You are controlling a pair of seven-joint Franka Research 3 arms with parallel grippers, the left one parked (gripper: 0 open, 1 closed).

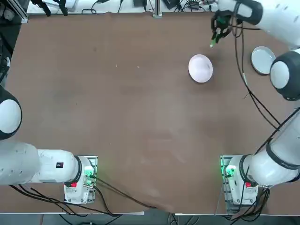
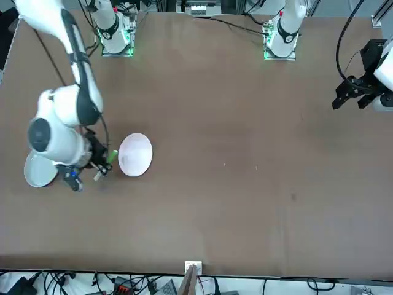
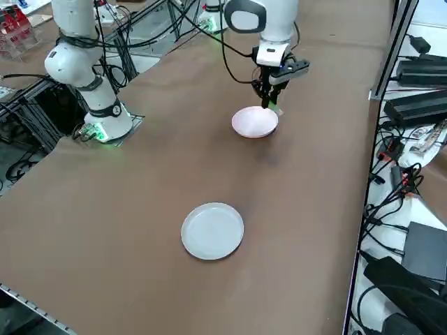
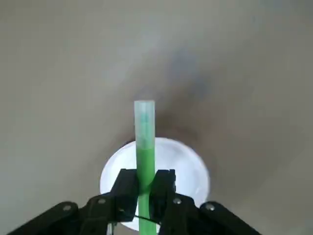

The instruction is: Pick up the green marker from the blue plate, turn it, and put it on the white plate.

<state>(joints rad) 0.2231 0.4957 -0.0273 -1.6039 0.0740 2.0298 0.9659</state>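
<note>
Here the right claw (image 4: 145,193) is clamped on the marker (image 4: 144,142), raised over the worktop (image 1: 117,108) just beside the white plate (image 1: 200,68).

We've got the white plate (image 1: 200,68) sitting mid-tabletop (image 1: 131,117). The blue plate (image 1: 262,60) lies well apart to its right, and the right claw (image 1: 216,36) with the green marker (image 1: 213,42) hangs just beyond the white plate's far edge.

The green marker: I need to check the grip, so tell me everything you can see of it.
The green marker is a short, thin, bright light-green stick, plastic by its look, with a paler end. The right gripper is shut on it near its middle, so it juts out on both sides of the fingers. It hangs in the air, tilted, near the white plate's edge and clear of the table. Nothing else touches it.
</note>
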